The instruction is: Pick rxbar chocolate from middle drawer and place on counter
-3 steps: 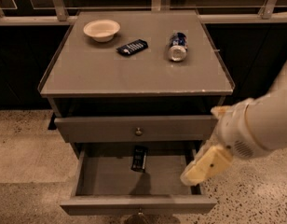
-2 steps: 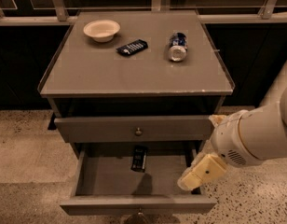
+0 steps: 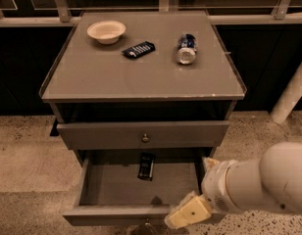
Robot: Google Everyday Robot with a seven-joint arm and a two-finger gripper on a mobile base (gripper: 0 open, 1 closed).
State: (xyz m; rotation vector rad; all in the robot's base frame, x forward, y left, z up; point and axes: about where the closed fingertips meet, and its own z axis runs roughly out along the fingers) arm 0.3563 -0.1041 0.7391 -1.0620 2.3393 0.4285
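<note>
The rxbar chocolate [image 3: 146, 166], a small flat black bar, lies at the back middle of the open middle drawer [image 3: 107, 213]. The drawer is pulled out below the shut upper drawer front [image 3: 92, 133]. The counter [image 3: 141, 77] is the cabinet's broad grey top. My gripper [image 3: 186, 214] is at the drawer's front right corner, right of and nearer than the bar, and apart from it. The white arm [image 3: 268, 180] comes in from the right edge.
On the counter stand a white bowl [image 3: 106, 31] at the back left, a dark blue wrapped bar [image 3: 138, 49] in the middle and a tipped can [image 3: 186, 49] at the back right. A white post [image 3: 292, 94] stands at the right. Speckled floor surrounds the cabinet.
My gripper and arm have moved down and to the left, from above the drawer's right side to its front right corner. The bar has not moved.
</note>
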